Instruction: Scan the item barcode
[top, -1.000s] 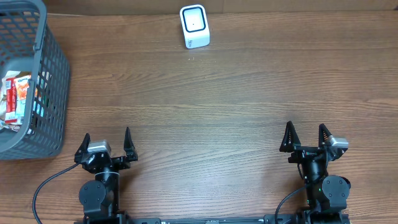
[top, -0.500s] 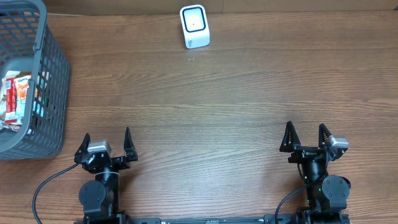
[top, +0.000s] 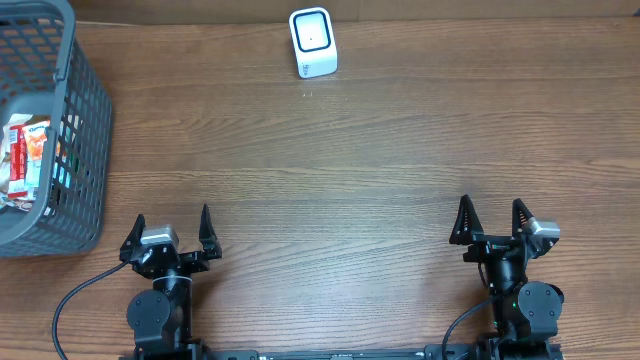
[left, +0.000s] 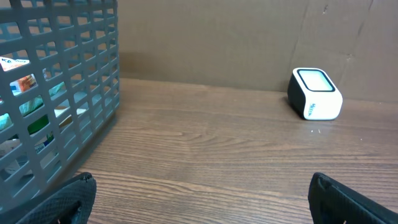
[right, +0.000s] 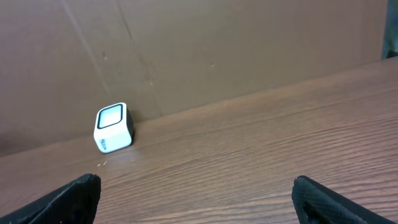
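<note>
While both arms are sitting at the near edge of the table (top: 350, 170), the white scanner (top: 313, 42) is standing at the far edge, its dark-framed window facing up. Well to the left of the scanner, the grey mesh basket (top: 88, 150) is standing at the table's side, partly cut off by the frame. The item packets (top: 24, 160), in white and orange-red wrappers, are lying inside it; their print is too small to read. The left gripper (top: 171, 220) is resting well in front of the scanner and to its left, its fingers spread wide and grasping nothing. The right gripper (top: 491, 208) is resting well in front of the scanner and to its right, likewise released and empty. Through the left wrist camera the basket wall is showing far to the left of the scanner, with coloured packets showing through the mesh. Through the right wrist camera a brown board (right: 217, 50) is rising just behind the scanner. A black cable (top: 70, 300) is looping out beside the left arm's base, well in front of the scanner.
</note>
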